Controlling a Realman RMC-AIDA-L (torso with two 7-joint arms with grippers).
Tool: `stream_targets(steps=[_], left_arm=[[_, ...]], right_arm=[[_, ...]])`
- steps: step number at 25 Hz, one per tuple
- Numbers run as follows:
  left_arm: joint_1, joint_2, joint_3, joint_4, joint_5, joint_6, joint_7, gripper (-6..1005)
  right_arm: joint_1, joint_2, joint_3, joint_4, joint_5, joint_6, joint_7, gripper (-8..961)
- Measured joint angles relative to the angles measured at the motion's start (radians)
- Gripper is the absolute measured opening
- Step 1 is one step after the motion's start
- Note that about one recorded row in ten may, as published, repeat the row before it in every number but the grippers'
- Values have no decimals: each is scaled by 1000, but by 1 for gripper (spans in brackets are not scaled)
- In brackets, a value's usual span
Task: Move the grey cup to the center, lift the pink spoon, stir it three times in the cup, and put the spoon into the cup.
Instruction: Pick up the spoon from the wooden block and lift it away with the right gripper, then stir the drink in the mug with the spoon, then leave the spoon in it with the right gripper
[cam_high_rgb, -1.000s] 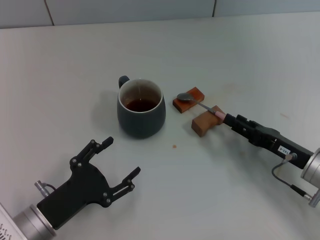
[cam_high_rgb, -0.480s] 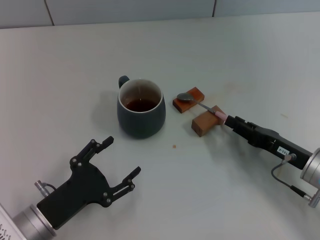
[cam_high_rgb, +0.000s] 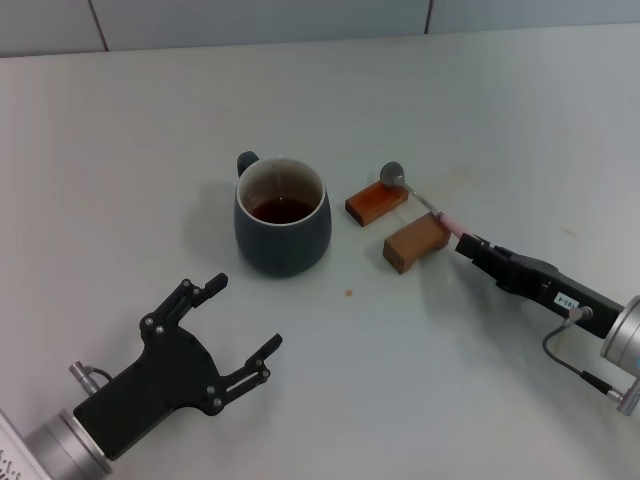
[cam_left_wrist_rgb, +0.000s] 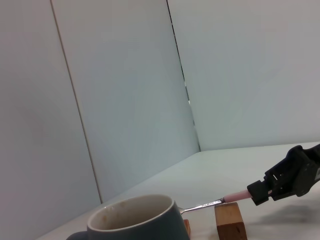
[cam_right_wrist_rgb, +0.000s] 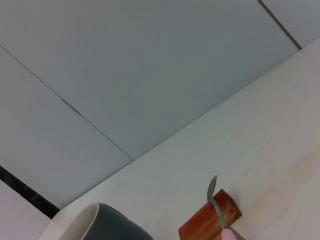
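The grey cup (cam_high_rgb: 283, 215) stands upright mid-table, handle toward the far side, brown residue inside. It also shows in the left wrist view (cam_left_wrist_rgb: 135, 222) and the right wrist view (cam_right_wrist_rgb: 105, 225). My right gripper (cam_high_rgb: 466, 243) is shut on the pink handle end of the pink spoon (cam_high_rgb: 420, 200), which still rests on the lighter wooden block, to the right of the cup. The spoon's metal bowl points away from the gripper. The spoon also shows in both wrist views (cam_left_wrist_rgb: 210, 204) (cam_right_wrist_rgb: 215, 197). My left gripper (cam_high_rgb: 243, 315) is open and empty, in front of the cup.
Two brown wooden blocks lie right of the cup, a reddish one (cam_high_rgb: 377, 201) and a lighter one (cam_high_rgb: 415, 242), both by the spoon. A small brown speck (cam_high_rgb: 348, 293) lies on the white table. A grey panelled wall runs along the table's far edge.
My right gripper has closed on the spoon and shifted it. The spoon's bowl has shifted off the reddish block. The cup and the left arm have not moved.
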Motion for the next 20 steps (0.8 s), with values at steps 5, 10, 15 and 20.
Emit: stream_targets(steps=[5,10,15,20], left_arm=[[3,0,0,0,0,0,0,847],[3,0,0,0,0,0,0,847],[4,0,-4,0,0,0,21,847],[6,0,-8,0,-1,-3,37,847]], right_arm=[[-6,1,8,0,4,0,0,127],[-25,1,10,-7,7,-60,-16,126],[-51,2,12,-41,9,-221,-68,126],[-53,1,0,-144,3,-342,-55,126]])
